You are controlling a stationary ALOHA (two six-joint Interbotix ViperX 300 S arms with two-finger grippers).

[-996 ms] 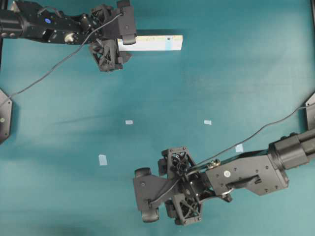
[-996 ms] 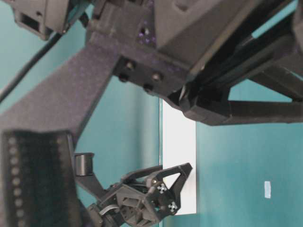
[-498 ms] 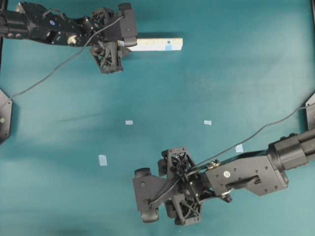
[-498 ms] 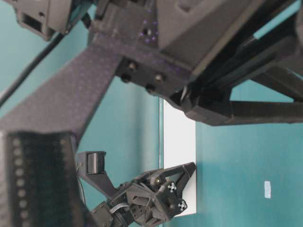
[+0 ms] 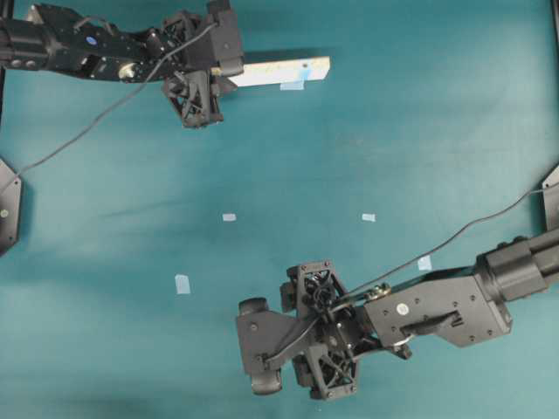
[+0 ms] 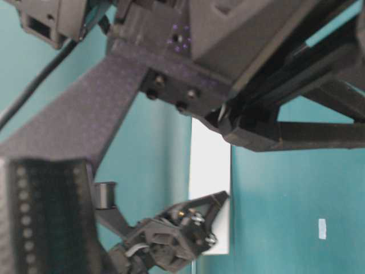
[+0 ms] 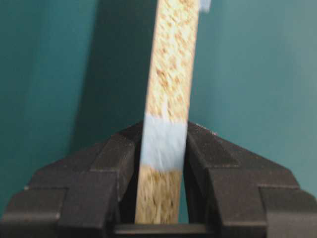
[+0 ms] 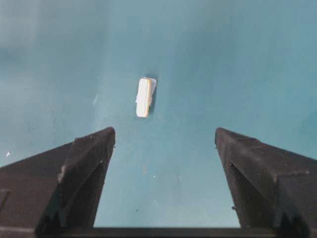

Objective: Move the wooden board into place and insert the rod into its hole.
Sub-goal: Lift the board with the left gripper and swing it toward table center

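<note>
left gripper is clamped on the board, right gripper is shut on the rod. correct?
Half right. The left gripper is clamped on the wooden board, but the right gripper is open, not shut on the rod. The right wrist view shows the rod lying on the table ahead of the spread jaws, untouched.

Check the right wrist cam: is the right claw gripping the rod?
No. The right claw stands wide open, and the rod lies on the table ahead of it, untouched.

A: How is the left gripper (image 7: 161, 148) standing?
B: Its jaws are clamping the wooden board (image 7: 171, 74).
A: And the right gripper (image 8: 163, 148)?
B: Its jaws are standing wide apart, gripping nothing.
</note>
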